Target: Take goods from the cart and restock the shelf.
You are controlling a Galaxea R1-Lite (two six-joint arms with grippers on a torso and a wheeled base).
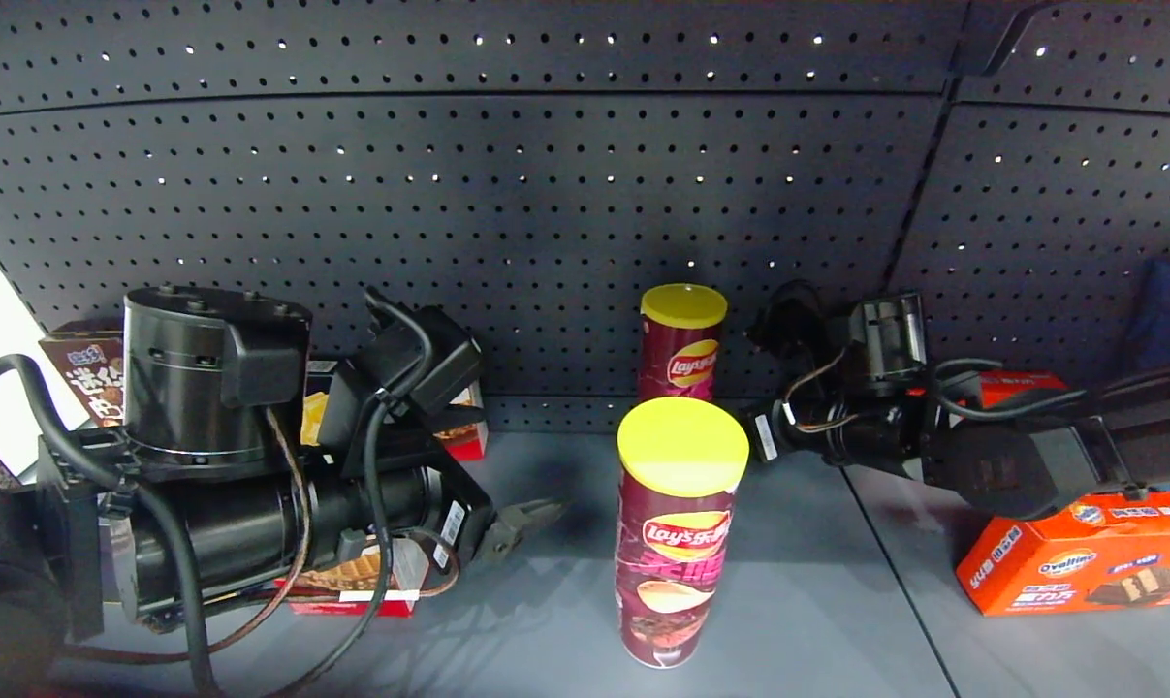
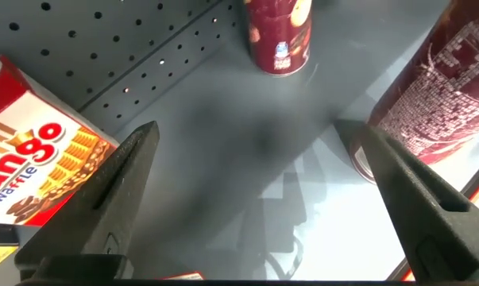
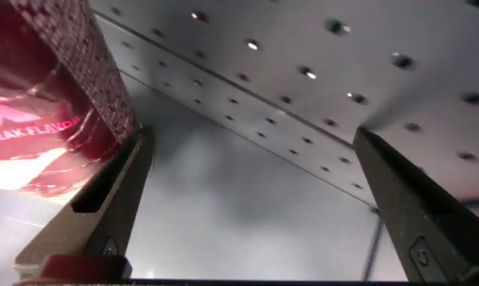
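Two maroon chip cans with yellow lids stand upright on the grey shelf. The front can is mid-shelf, and the rear can stands against the pegboard. My left gripper is low over the shelf, left of the front can, open and empty, with both cans ahead of it. My right gripper reaches in from the right, just right of the rear can. It is open and holds nothing, and one finger is beside the can's wall.
The pegboard back wall closes the shelf behind. Wafer boxes sit at the back left, and another box lies under my left arm. An orange box lies front right. Open shelf floor lies either side of the front can.
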